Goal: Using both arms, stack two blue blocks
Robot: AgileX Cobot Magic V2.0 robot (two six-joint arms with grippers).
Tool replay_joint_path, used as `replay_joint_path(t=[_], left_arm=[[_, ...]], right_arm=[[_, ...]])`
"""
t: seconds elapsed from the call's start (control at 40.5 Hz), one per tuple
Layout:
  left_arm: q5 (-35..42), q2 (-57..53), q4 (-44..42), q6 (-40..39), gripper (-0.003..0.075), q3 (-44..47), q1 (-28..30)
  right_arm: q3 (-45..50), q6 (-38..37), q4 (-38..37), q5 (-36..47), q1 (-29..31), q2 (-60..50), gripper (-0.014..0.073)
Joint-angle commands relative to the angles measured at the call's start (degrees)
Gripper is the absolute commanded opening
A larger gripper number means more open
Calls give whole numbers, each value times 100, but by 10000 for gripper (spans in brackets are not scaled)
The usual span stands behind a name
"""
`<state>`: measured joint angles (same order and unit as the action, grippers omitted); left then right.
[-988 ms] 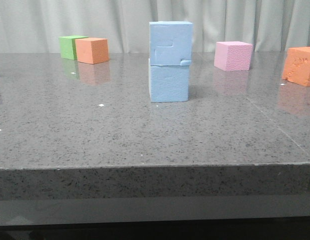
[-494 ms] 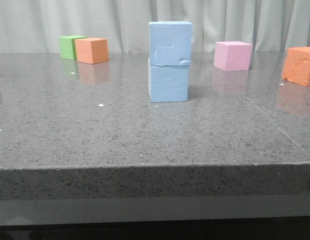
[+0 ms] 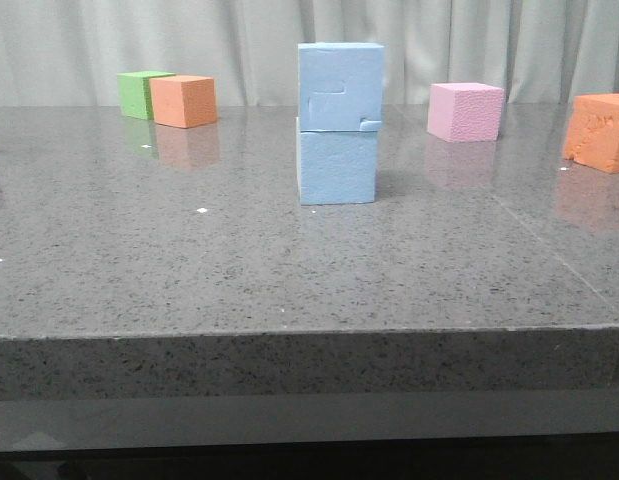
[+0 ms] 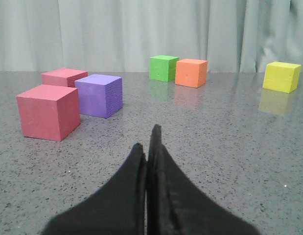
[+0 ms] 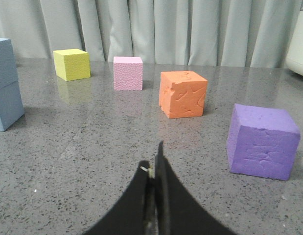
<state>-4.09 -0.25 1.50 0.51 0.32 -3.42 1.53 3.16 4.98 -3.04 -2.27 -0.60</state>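
Two pale blue blocks stand stacked in the middle of the table in the front view. The upper blue block [image 3: 341, 87], with notched cut marks, rests on the lower blue block [image 3: 337, 166]. The stack also shows at the edge of the right wrist view [image 5: 6, 83]. My left gripper [image 4: 147, 147] is shut and empty, low over bare table, with no blue block in its view. My right gripper [image 5: 152, 164] is shut and empty, away from the stack. Neither gripper shows in the front view.
The front view shows a green cube [image 3: 141, 93], an orange cube [image 3: 184, 100], a pink cube [image 3: 466, 111] and another orange cube [image 3: 599, 131]. Red [image 4: 47, 111], purple [image 4: 99, 95] and yellow [image 4: 282, 76] cubes stand ahead of the left gripper. A purple cube [image 5: 261, 140] lies near the right gripper.
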Motion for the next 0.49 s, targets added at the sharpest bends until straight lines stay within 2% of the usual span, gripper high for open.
replay_joint_path(t=[0.0,0.469], left_arm=[[495,-118,-8,-51,-20,16,9],[496,-107,-8,-51,-20,16,117]], right_arm=[[-29,-17,-47,415,45,-106,-68],[-29,-17,-47,409,45,-106,-68]])
